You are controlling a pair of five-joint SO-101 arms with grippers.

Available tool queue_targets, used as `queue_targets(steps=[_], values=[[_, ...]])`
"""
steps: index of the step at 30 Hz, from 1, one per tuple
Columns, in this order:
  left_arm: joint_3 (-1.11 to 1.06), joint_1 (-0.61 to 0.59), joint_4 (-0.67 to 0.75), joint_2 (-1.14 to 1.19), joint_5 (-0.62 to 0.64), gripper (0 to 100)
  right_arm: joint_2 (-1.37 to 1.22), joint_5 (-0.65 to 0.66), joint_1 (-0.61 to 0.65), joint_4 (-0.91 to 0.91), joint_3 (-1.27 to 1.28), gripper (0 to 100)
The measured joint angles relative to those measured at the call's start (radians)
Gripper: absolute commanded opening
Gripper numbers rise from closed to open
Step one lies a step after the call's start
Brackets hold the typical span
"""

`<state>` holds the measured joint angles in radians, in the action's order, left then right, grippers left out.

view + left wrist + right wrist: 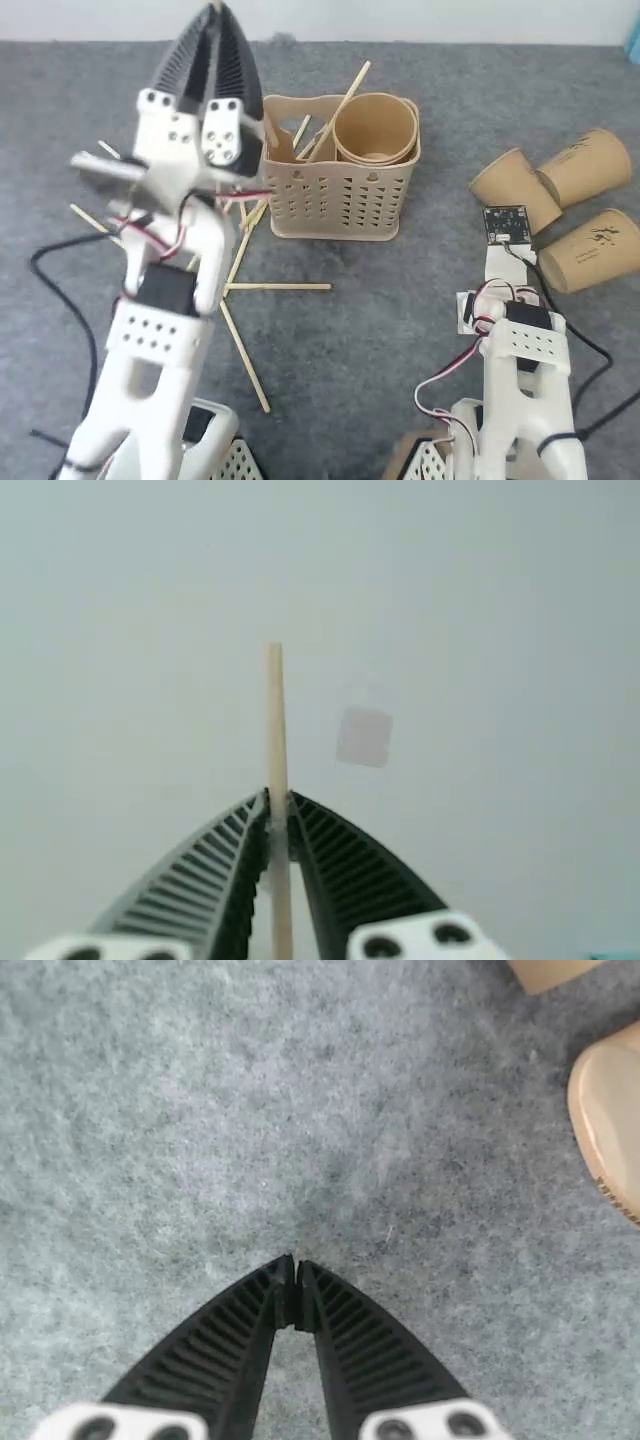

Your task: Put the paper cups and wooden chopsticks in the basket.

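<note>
Left gripper (pixel 278 805) is up high off the mat, jaws clamped on one wooden chopstick (pixel 274 720). The stick runs straight between the tips and pokes out well past them; can't tell how far along its length the pinch sits. It's light, stiff, thin and smooth, so it will likely pivot or slip in the pinch; best held mid-length, square across the pads. Basket (pixel 340 200) sits just beside that arm, with stacked paper cups (pixel 375 128) and a few sticks (pixel 340 100) in it. More loose chopsticks (pixel 278 287) lie on the grey mat (pixel 400 330) by the basket's near-left side. Right gripper (pixel 296 1272) has jaws shut on nothing, tips low over bare mat. Three loose cups (pixel 590 250) lie on their sides near it, close together. Cups are light and crushable; take them at the rim, gently.
</note>
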<state>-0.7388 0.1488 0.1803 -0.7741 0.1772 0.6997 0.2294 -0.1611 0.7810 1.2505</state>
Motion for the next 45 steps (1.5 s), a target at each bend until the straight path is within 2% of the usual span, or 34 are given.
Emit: queue_targets(steps=[9,14,16,21,27,30,33,41,45], values=[[0.002,-0.043,0.133,0.235,0.000,2,0.000,0.026,0.002,0.000,0.000,0.8],[-0.041,-0.046,0.143,0.238,0.000,13,0.000,0.032,0.002,0.000,0.000,0.8],[-0.071,-0.049,0.143,0.238,0.000,14,0.000,0.032,0.002,0.000,0.000,0.8],[-0.117,-0.068,0.143,0.238,0.000,13,0.000,0.035,0.000,0.000,0.000,0.8],[-0.117,-0.077,0.107,0.235,0.000,4,0.000,0.035,0.000,0.000,0.000,0.8],[-0.115,-0.077,-0.008,0.164,0.000,3,0.000,0.035,0.000,-0.011,0.000,0.8],[-0.068,-0.077,-0.186,0.043,0.000,2,0.000,0.035,0.000,-0.012,0.000,0.8],[0.089,-0.077,-0.842,-0.189,0.005,1,0.000,0.035,0.000,-0.012,0.000,0.8],[0.094,-0.112,-0.994,-0.196,0.002,1,0.000,0.035,0.000,-0.012,0.000,0.8]])
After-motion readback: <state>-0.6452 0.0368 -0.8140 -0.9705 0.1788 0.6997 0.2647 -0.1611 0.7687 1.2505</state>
